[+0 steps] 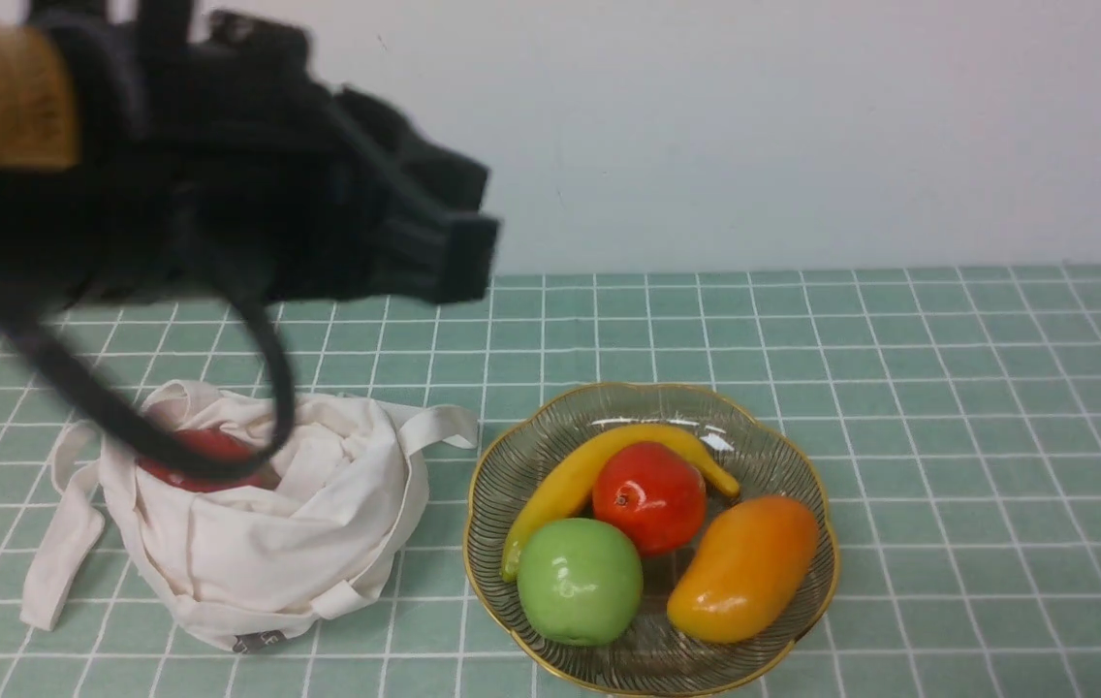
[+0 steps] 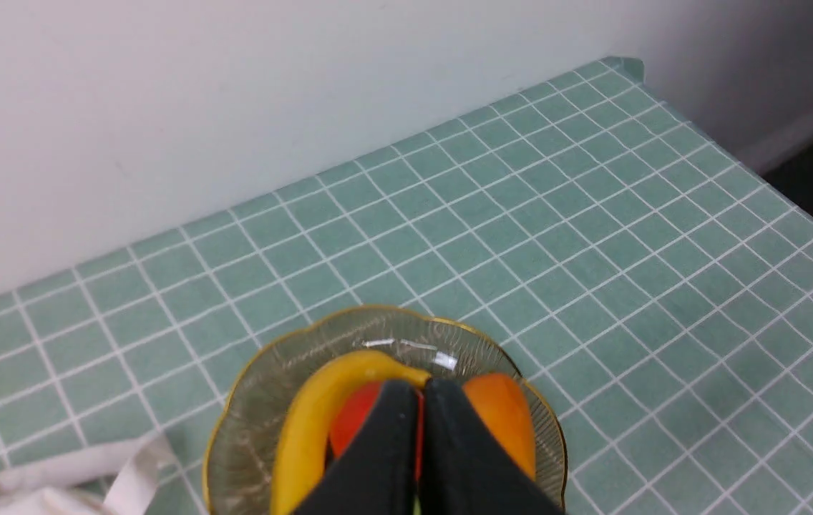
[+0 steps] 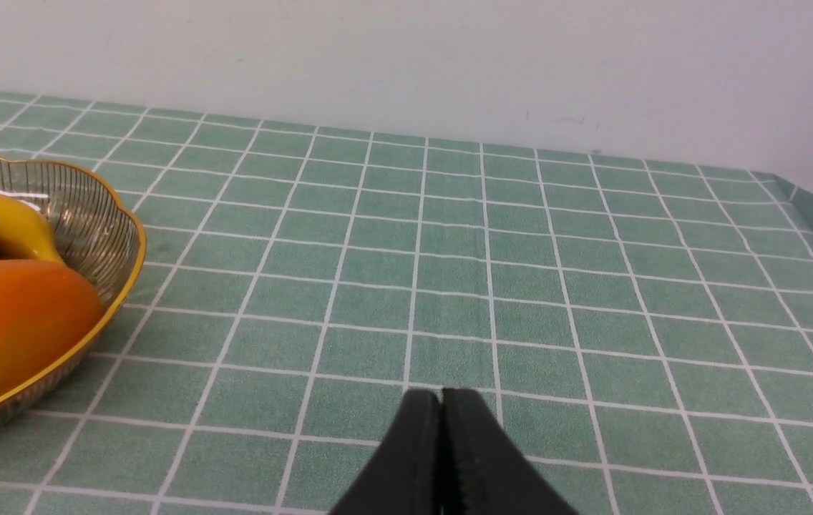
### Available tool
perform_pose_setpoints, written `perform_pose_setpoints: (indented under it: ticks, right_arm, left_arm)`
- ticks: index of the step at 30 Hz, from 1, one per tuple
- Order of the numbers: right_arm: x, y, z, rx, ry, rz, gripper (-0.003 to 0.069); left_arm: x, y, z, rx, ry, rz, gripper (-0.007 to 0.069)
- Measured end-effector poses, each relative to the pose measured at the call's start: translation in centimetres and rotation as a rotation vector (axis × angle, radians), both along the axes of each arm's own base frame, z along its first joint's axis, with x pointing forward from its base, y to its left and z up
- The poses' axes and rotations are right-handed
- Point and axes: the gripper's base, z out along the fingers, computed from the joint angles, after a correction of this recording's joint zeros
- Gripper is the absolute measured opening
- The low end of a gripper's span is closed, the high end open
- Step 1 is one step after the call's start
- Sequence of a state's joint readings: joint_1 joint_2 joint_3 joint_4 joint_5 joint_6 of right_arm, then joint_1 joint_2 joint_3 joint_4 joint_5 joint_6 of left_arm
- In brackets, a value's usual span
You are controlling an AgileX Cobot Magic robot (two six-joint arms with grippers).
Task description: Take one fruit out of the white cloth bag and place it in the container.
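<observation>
Apparently done: mango sits in bowl, lower right. Left hand, upper left, pinched empty; right hand likewise. Keep clear of bag.

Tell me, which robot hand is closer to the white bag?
Left. The left gripper hovers by the bag; the right gripper is past the bowl, on the side away from it.

Banana, red apple, grn apple touching; 2nd red fruit apart; checked tablecloth.

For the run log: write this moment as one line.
mango: in glass bowl | left fingers: shut, empty | right fingers: shut, empty | cloth bag: red fruit inside
</observation>
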State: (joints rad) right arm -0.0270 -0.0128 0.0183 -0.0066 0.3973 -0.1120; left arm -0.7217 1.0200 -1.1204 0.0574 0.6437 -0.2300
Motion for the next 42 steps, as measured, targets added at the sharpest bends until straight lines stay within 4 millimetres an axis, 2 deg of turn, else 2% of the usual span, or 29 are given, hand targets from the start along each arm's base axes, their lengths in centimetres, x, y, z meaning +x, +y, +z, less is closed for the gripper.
perform_pose_setpoints:
  ticks: [2, 6, 10, 17, 24, 28, 31, 35, 37, 40, 42]
  right_arm:
    - [0.0, 0.0, 0.0, 0.000, 0.000, 0.000, -0.0015]
    - [0.0, 0.0, 0.0, 0.000, 0.000, 0.000, -0.0015]
    - [0.0, 0.0, 0.0, 0.000, 0.000, 0.000, -0.0015]
    - [0.0, 0.0, 0.0, 0.000, 0.000, 0.000, -0.0015]
    - [0.0, 0.0, 0.0, 0.000, 0.000, 0.000, -0.0015]
    - [0.0, 0.0, 0.0, 0.000, 0.000, 0.000, -0.0015]
    - [0.0, 0.0, 0.0, 0.000, 0.000, 0.000, -0.0015]
    - [0.0, 0.0, 0.0, 0.000, 0.000, 0.000, -0.0015]
    - [0.0, 0.0, 0.0, 0.000, 0.000, 0.000, -0.0015]
    - [0.0, 0.0, 0.0, 0.000, 0.000, 0.000, -0.0015]
    - [0.0, 0.0, 0.0, 0.000, 0.000, 0.000, -0.0015]
  left_arm:
    - [-0.8, 0.8, -0.7, -0.012, 0.005, 0.011, -0.0008]
    - [-3.9, 3.5, -3.7, -0.103, 0.011, 0.041, -0.0008]
    - [-6.3, 5.6, -4.7, -0.165, -0.009, 0.049, -0.0008]
    - [-9.2, 8.2, -4.1, -0.187, -0.119, 0.031, -0.0008]
    - [-12.8, 11.5, -3.4, -0.162, -0.324, -0.006, -0.0008]
    - [-13.6, 12.3, -3.4, -0.161, -0.378, -0.004, -0.0008]
    - [-14.2, 13.0, -5.0, -0.129, -0.445, 0.019, -0.0008]
    - [-13.9, 12.8, -8.6, -0.097, -0.477, 0.088, -0.0008]
    - [-13.6, 12.5, -11.5, -0.072, -0.510, 0.164, -0.0008]
    - [-12.7, 12.3, -14.5, -0.030, -0.488, 0.242, -0.0008]
    - [-11.7, 12.2, -17.4, 0.018, -0.439, 0.330, -0.0008]
